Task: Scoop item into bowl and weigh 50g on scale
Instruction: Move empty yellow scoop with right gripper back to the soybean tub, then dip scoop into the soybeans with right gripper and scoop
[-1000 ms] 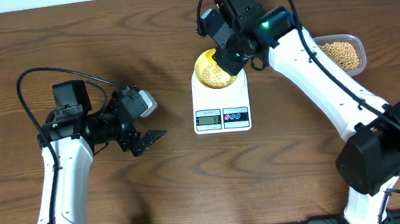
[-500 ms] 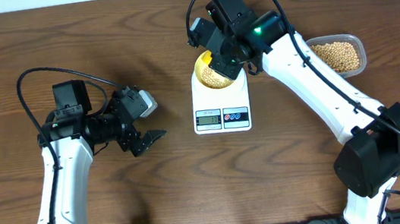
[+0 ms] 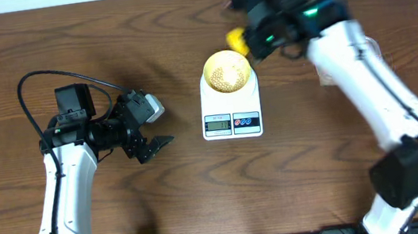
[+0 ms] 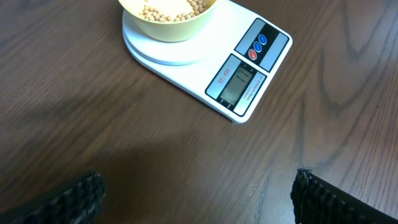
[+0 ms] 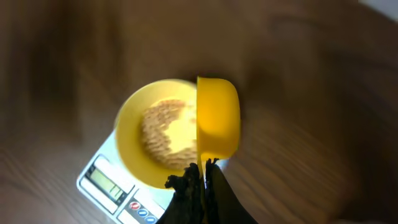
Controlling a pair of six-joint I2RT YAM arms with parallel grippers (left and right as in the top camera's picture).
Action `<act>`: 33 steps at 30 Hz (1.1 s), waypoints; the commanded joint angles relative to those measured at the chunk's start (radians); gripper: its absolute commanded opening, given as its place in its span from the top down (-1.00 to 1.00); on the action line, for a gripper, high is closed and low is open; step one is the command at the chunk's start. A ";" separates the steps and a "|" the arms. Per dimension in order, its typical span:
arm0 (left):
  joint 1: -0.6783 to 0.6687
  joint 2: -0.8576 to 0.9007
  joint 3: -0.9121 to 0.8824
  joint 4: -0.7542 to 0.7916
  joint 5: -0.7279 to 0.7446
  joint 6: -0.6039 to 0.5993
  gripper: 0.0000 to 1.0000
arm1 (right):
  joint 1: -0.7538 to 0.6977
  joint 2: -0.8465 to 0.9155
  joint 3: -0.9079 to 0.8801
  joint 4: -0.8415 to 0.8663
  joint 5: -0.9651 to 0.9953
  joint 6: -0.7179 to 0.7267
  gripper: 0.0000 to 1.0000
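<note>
Right claw (image 5: 203, 182), scoop (image 5: 217, 118) in grip, beside bowl (image 5: 127, 132)

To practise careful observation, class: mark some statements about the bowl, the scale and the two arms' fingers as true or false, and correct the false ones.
1. The bowl stands on the scale. True.
2. The bowl is empty. False: beans lie in it.
3. The right fingers are shut on the yellow scoop. True.
4. The left fingers grip the scale. False: they are open, empty and apart from it.
</note>
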 commanded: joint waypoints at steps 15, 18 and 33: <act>0.003 0.006 -0.010 -0.003 0.005 -0.002 -0.95 | -0.415 -0.172 0.038 -0.425 0.089 0.175 0.98; 0.003 0.006 -0.010 -0.003 0.005 -0.002 -0.95 | -0.420 -0.161 0.038 -0.433 0.169 0.143 0.98; 0.003 0.006 -0.010 -0.003 0.005 -0.002 -0.95 | -0.418 0.038 0.038 -0.426 0.283 0.089 0.98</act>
